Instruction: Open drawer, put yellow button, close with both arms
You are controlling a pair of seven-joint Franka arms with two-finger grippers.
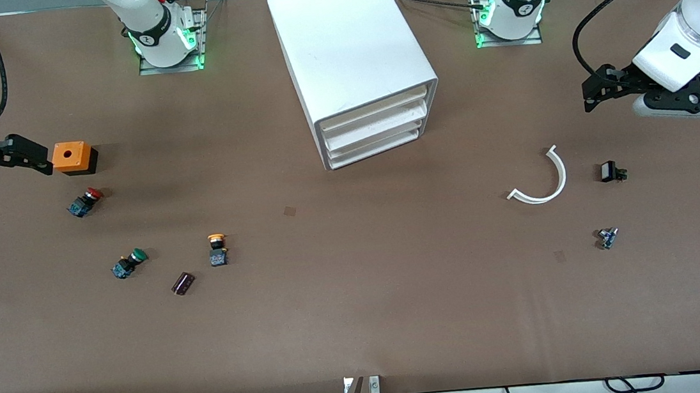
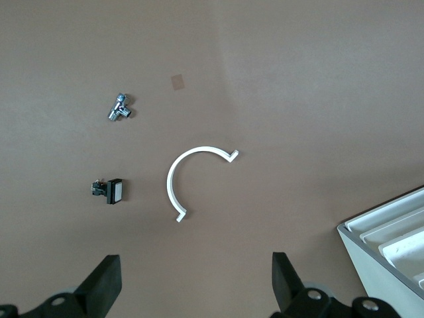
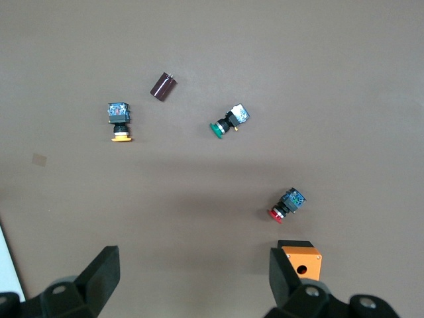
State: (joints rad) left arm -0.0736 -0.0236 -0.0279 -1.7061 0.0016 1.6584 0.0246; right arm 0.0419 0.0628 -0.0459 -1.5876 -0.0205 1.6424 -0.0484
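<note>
Front view: drawer cabinet [image 1: 355,67] upper centre, all drawers shut, nothing started. Yellow button [image 1: 217,249] lies on the desk [image 1: 362,324] at centre-left, with the green button [image 1: 129,263] and the dark cylinder [image 1: 182,283] close by. Red button [image 1: 85,202] sits further up, next to the orange box [image 1: 73,157]. Risk: picking the wrong cap colour, or knocking the cylinder on approach. Drawer fronts look flat, no obvious handle, so a slip on the pull seems likely

Left wrist view: left end effector [image 2: 197,288] spread, holding nothing, over the white arc [image 2: 192,179], black switch [image 2: 109,191] and small metal part [image 2: 120,108]. That clutter could snag a low sweep toward the cabinet

Right wrist view: right end effector [image 3: 194,278] spread, empty, over the button cluster. Button is on its side and may roll when pinched
</note>
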